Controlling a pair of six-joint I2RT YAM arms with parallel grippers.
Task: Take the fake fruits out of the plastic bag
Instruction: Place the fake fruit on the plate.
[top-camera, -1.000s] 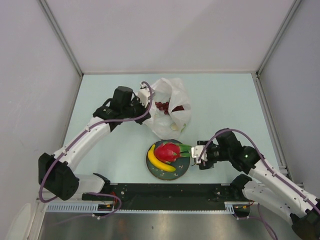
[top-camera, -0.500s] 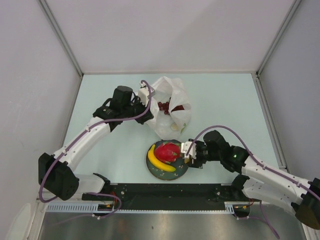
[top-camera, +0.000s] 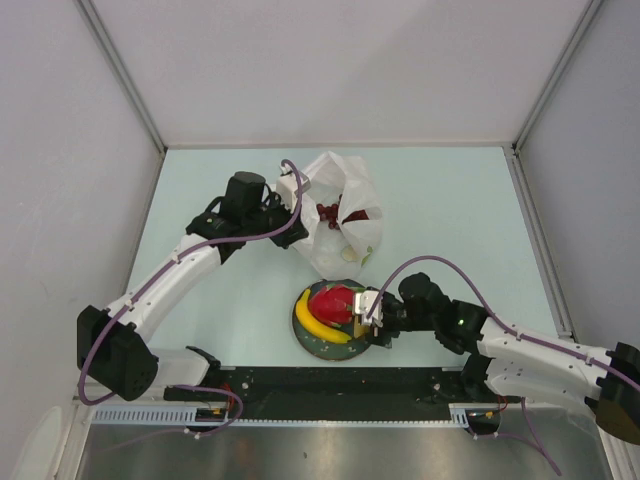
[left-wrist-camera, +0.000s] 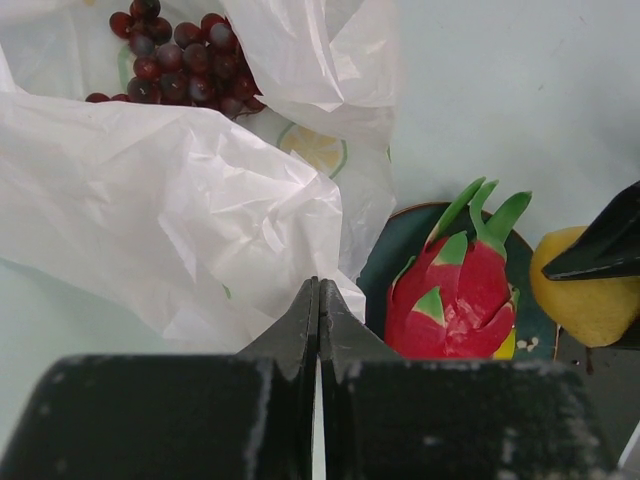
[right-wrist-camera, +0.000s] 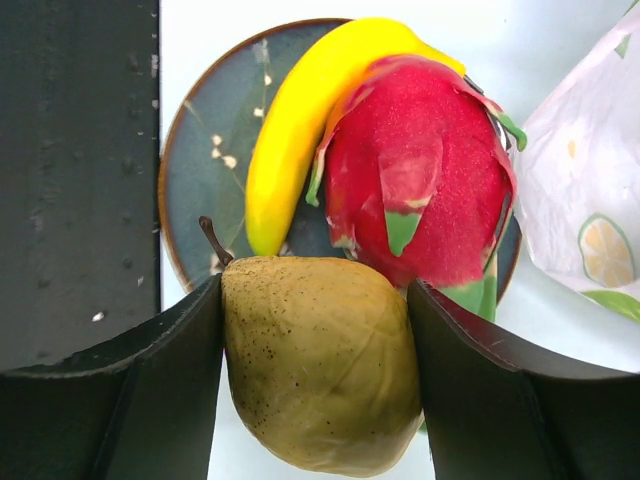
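Note:
The translucent white plastic bag (top-camera: 345, 225) lies open at mid-table with a dark red grape bunch (top-camera: 325, 211) inside it. My left gripper (top-camera: 297, 200) is shut on the bag's left edge, and a thin strip of film shows between its fingertips (left-wrist-camera: 318, 290). A red dragon fruit (top-camera: 333, 300) and a yellow banana (top-camera: 318, 330) rest on the dark plate (top-camera: 305, 340). My right gripper (top-camera: 368, 310) is shut on a yellow-brown pear-shaped fake fruit (right-wrist-camera: 320, 360), held over the plate's right rim beside the dragon fruit (right-wrist-camera: 420, 180).
A black strip with the arm bases (top-camera: 340, 385) runs along the near table edge just below the plate. Grey enclosure walls stand on the left, back and right. A lemon-slice print (left-wrist-camera: 312, 150) shows on the bag.
My right arm has swung left with the pear-shaped fruit, from right of the plate to over its right rim. The left gripper and the bag have stayed put.

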